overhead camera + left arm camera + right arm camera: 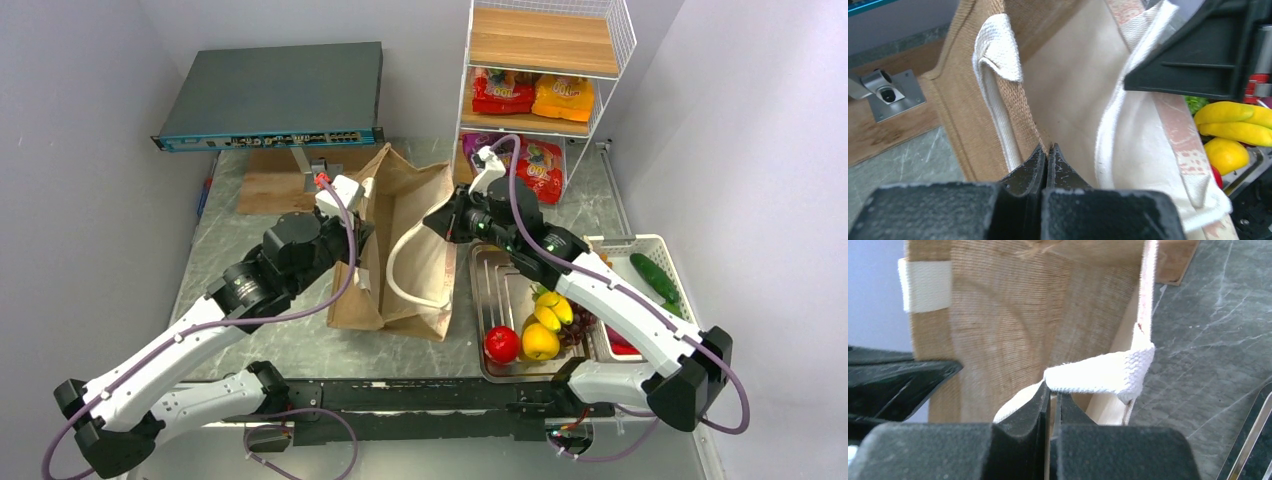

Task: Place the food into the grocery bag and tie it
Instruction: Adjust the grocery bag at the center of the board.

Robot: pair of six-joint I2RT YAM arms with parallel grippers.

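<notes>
The brown grocery bag stands open in the middle of the table, its cream lining showing. My left gripper is shut on its left rim, beside a white handle. My right gripper is shut on the other white handle, which folds over the fingertips. The food lies outside the bag: a red apple, an orange fruit, bananas and grapes on a metal tray. A cucumber lies in a white basket.
A wire shelf at the back right holds red and orange snack packets, with another packet below. A grey equipment box and a wooden board lie at the back left.
</notes>
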